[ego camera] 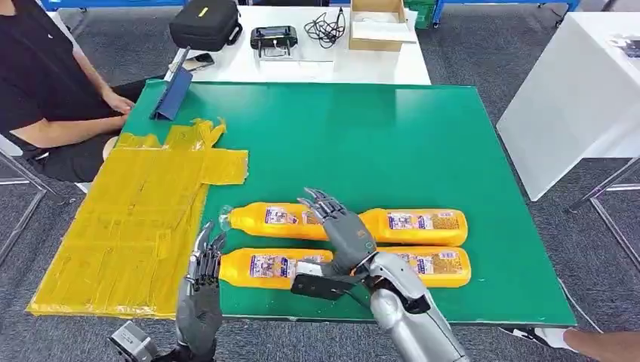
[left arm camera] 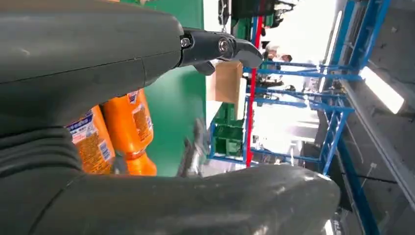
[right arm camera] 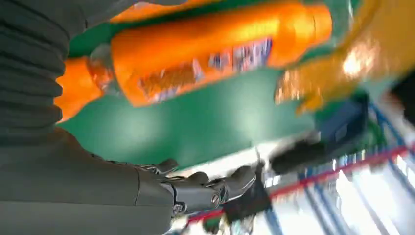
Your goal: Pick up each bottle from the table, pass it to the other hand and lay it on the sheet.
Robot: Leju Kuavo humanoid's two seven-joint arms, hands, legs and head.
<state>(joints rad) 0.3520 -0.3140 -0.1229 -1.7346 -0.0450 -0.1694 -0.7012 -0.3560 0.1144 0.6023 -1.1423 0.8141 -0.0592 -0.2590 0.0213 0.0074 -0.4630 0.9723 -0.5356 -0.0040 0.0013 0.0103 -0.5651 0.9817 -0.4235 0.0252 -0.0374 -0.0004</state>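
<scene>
Bottles, four orange ones, lie in two rows on the green table (ego camera: 423,136), right of the yellow sheet (ego camera: 128,226). Left hand (ego camera: 202,290) hangs by the near-left bottle (ego camera: 268,267), fingers loose, holding nothing. Right hand (ego camera: 341,230) hovers spread above the far-left bottle (ego camera: 273,219), grasping nothing.

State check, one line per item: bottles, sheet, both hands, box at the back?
Four orange bottles: lying on their sides on the green table, in two rows, none on the sheet.
Yellow sheet: spread flat, wrinkled, bare.
Left hand: open, holding nothing.
Right hand: open, fingers spread over the bottles, no grip visible.
Cardboard box: open.
</scene>
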